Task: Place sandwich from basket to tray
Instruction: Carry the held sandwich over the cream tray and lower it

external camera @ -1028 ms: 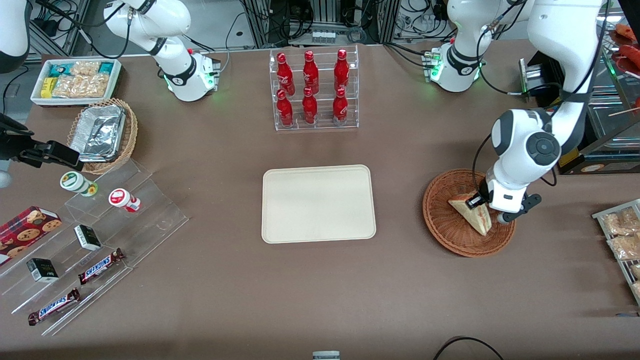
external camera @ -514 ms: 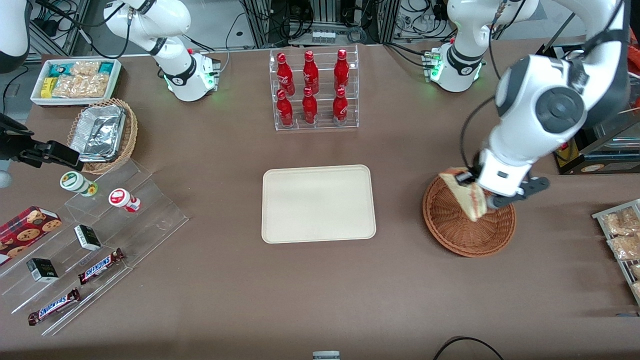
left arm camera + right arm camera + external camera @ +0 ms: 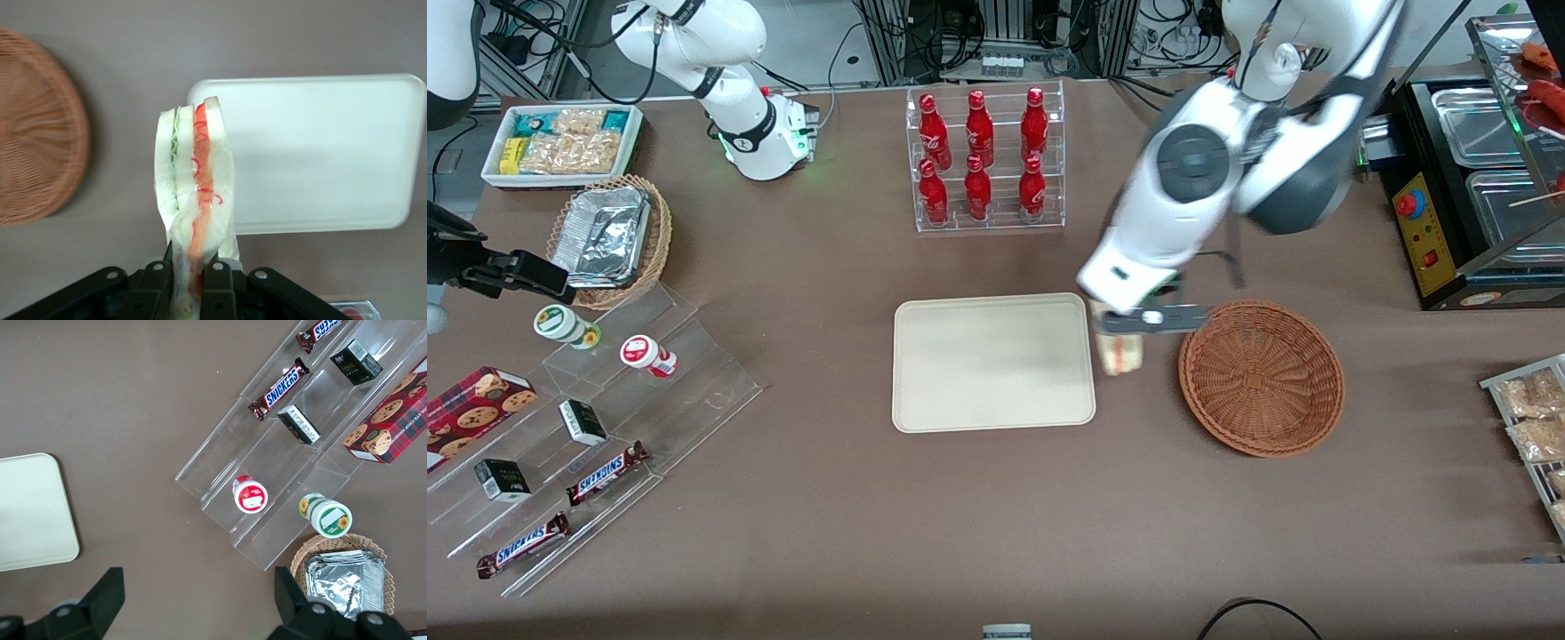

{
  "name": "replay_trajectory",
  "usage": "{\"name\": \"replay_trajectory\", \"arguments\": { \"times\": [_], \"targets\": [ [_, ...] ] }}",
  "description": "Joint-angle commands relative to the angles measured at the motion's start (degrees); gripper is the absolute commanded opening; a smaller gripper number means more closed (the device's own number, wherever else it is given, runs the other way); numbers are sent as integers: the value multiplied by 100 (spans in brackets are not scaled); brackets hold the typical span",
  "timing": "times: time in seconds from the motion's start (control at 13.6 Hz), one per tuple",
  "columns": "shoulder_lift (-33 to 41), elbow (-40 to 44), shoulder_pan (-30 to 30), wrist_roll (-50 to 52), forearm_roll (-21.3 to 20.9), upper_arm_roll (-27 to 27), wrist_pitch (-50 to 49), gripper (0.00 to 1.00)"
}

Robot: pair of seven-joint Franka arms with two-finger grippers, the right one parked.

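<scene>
Counter: brown surface carrying the tray and basket. Tray: cream rectangle with rounded corners and low rim, flat on the counter, its short edge on the working arm's side just beside the hand; nothing lies on it. Basket: round reddish-brown wicker bowl, on the counter near the hand on the working arm's side, nothing in it. Hand: raised above the strip of counter between tray and basket, nearer to the tray's edge; its 2 dark fingers are closed tight on the sandwich, pinching the wrapped end of the wedge. Sandwich: triangular wedge in clear wrap, 3 pale bread slices with 1 green and 1 red filling layer seen in the left wrist view, hanging from the hand clear of the counter, over the gap just beside the tray's rim, touching neither tray nor basket.
</scene>
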State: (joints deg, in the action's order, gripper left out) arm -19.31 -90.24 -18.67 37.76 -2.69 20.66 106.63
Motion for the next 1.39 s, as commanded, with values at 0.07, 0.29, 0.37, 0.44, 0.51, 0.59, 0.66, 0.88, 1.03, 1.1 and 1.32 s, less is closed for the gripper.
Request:
{"name": "replay_trajectory", "arguments": {
  "times": [0.07,0.29,0.37,0.44,0.51,0.59,0.66,0.88,1.03,1.1,1.32],
  "targets": [
    [-967,674,-733,389,-319,-36,279,0],
    [-1495,675,-1112,951,-740,-45,981,0],
    [-1627,675,-1200,1118,-915,-53,1131,0],
    [-1759,683,-1244,1268,-1048,-45,1280,0],
    [-1899,683,-1314,1365,-1119,-53,1499,0],
    [-2014,683,-1376,1410,-1198,-62,1702,0],
    [-2172,718,-1403,1419,-1242,-71,1834,0],
    [-2489,868,-1482,1611,-1540,-71,1862,0],
    [-2577,850,-1491,1674,-1681,-62,1871,0],
    [-2621,842,-1491,1674,-1691,-71,1871,0],
    [-2639,842,-1491,1648,-1682,-62,1871,88]
  ]
}}
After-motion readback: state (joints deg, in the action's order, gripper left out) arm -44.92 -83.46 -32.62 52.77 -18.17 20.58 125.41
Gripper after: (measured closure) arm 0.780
